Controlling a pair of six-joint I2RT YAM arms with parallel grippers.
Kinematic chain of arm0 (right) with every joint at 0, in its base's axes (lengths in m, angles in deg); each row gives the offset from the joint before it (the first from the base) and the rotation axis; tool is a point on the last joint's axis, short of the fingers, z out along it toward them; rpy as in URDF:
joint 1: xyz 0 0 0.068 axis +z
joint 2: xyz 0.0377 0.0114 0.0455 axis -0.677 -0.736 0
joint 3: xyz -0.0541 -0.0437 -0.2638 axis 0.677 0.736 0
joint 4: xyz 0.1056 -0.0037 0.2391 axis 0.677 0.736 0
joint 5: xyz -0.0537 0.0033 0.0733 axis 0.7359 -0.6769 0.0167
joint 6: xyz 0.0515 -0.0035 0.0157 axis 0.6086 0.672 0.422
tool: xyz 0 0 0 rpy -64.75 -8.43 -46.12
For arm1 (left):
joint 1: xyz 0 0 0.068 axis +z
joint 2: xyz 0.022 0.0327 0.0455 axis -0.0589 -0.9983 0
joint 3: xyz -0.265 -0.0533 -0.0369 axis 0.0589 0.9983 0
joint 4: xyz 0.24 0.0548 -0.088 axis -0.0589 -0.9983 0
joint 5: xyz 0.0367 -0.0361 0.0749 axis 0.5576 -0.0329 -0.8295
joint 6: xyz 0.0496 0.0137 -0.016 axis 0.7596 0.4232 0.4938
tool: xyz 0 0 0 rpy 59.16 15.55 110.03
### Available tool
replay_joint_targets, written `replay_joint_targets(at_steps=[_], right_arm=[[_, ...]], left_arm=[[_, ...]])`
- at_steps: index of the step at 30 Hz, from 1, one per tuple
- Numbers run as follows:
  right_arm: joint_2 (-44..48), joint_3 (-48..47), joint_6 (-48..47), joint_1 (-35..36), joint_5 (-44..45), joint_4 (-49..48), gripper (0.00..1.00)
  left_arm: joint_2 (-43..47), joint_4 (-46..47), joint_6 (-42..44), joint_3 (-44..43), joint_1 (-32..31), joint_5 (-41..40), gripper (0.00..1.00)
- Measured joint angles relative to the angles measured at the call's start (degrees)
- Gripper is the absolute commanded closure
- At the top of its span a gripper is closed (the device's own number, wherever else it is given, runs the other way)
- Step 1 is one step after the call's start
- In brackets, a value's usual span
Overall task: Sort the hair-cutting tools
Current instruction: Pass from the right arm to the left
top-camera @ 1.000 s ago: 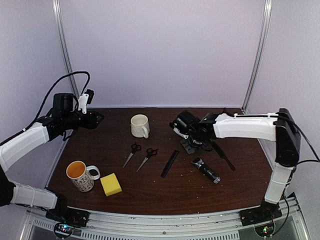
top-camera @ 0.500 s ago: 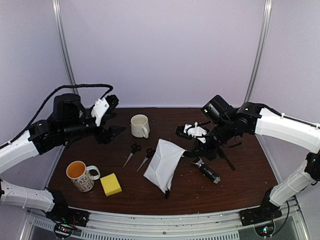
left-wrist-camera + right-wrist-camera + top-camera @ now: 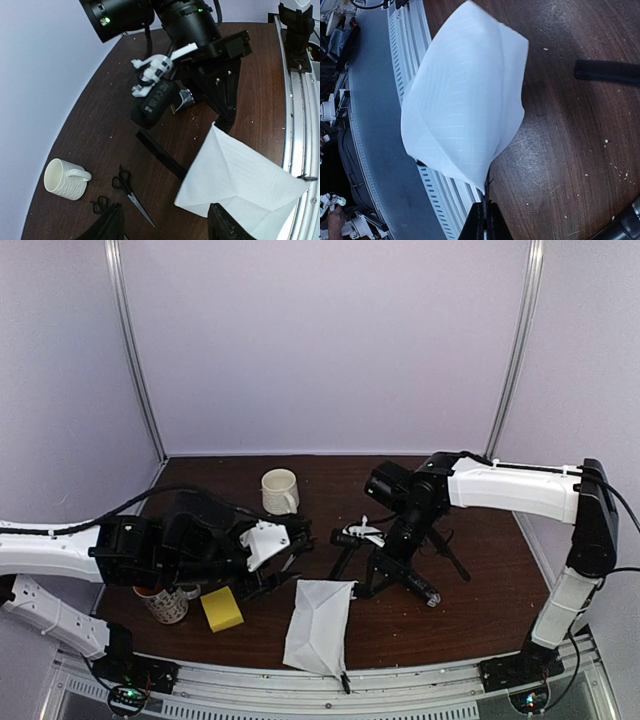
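Left gripper fingers spread; scissors just ahead of them, comb beyond. Scissors likely light, stiff, slick, lying flat: pinch near pivot. Right gripper fingers pinched on pouch corner.

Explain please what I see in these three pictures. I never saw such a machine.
Two robot arms are bolted at the near edge of a brown table. One picture comes from a fixed camera above and behind them; the other two come from cameras on the wrists. The right gripper is shut on a corner of a white pouch. The left gripper is open and holds nothing. On the table lie two scissors, a black comb, a hair clipper, a yellow sponge and two mugs.
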Motion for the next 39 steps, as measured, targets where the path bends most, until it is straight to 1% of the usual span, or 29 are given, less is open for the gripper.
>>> replay_joint_targets(at_steps=[3,6,8,9,10,15,20,26,27,32,34,39], right_arm=[[0.52,0.00,2.40,-0.57,3.96,-0.24,1.00],[1.20,0.31,5.07,-2.80,8.20,-1.14,1.00],[1.27,0.90,6.47,-4.50,9.09,-1.55,1.00],[1.27,1.36,7.19,-5.27,9.14,-1.73,1.00],[1.22,1.84,7.76,-6.10,9.20,-1.75,1.00],[0.68,2.56,9.18,-6.91,5.44,-1.68,1.00],[0.04,3.63,9.40,-7.37,-0.39,-1.62,1.00],[-0.31,4.37,10.10,-8.26,-5.70,-1.68,1.00],[-0.31,4.50,10.32,-8.35,-6.32,-1.84,1.00],[-0.31,5.38,10.78,-8.46,-9.18,-2.01,1.00],[-0.31,5.44,10.86,-8.46,-9.81,-2.03,1.00],[-0.31,5.79,10.88,-8.46,-10.80,-2.12,1.00]], left_arm=[[-1.46,1.44,-1.99,1.77,-2.08,-1.66,0.41],[-2.95,2.62,-3.54,2.49,-2.49,-3.50,0.40],[-5.25,2.91,-4.76,1.73,-2.71,-5.44,0.38],[-7.93,3.08,-5.90,0.57,-2.86,-7.28,0.38],[-8.26,3.17,-5.99,0.48,-2.97,-7.45,0.38],[-16.87,2.01,-8.57,-4.52,-4.90,-11.13,0.38],[-21.64,1.25,-8.59,-6.75,-6.93,-13.05,0.38],[-25.70,1.20,-6.05,-8.07,-7.65,-15.58,0.39],[-26.34,1.22,-5.57,-8.07,-7.72,-16.26,0.40],[-30.77,1.44,-2.67,-8.11,-8.28,-21.38,0.44],[-32.13,1.53,-1.68,-8.13,-8.33,-23.45,0.47],[-34.05,2.10,1.77,-8.13,-8.33,-27.98,0.48]])
